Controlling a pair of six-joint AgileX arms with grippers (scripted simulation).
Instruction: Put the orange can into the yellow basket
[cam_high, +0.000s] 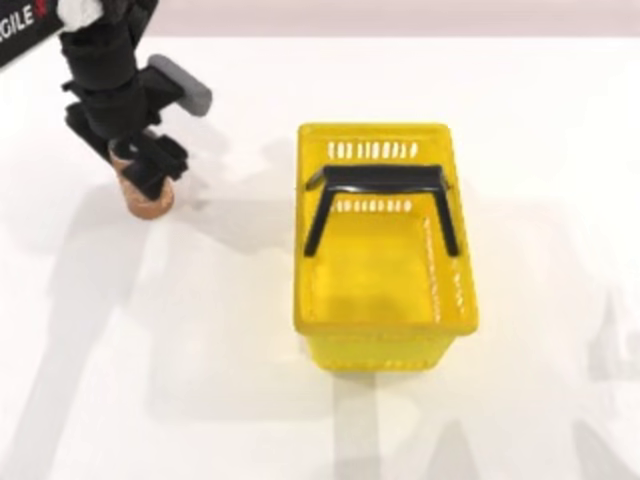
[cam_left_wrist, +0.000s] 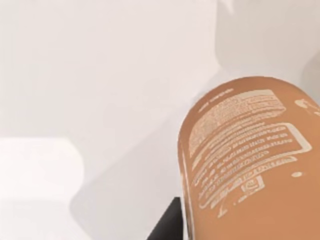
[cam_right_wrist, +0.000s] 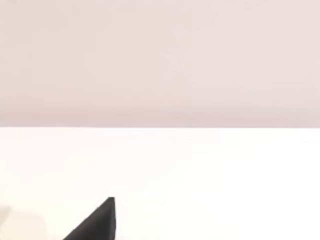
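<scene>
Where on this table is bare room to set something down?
Bare: the white table right of the yellow basket, and the front-left stretch. Crowded: the far-left corner, where the left tool surrounds the orange can.

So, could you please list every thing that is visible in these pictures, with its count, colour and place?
orange can: one, orange-brown with white print, at the table's far left, well left of the basket, at the left end effector.
yellow basket: one, bright yellow with slotted sides, near the table's middle, nothing visible inside.
basket handle: one, black, folded across the basket's far part.
table: one, white, under everything.
left end effector: one, black, over the can at far left; grip cannot be judged.
right end effector: only a black tip appears in its wrist view, over bare table; absent from the top view.
</scene>
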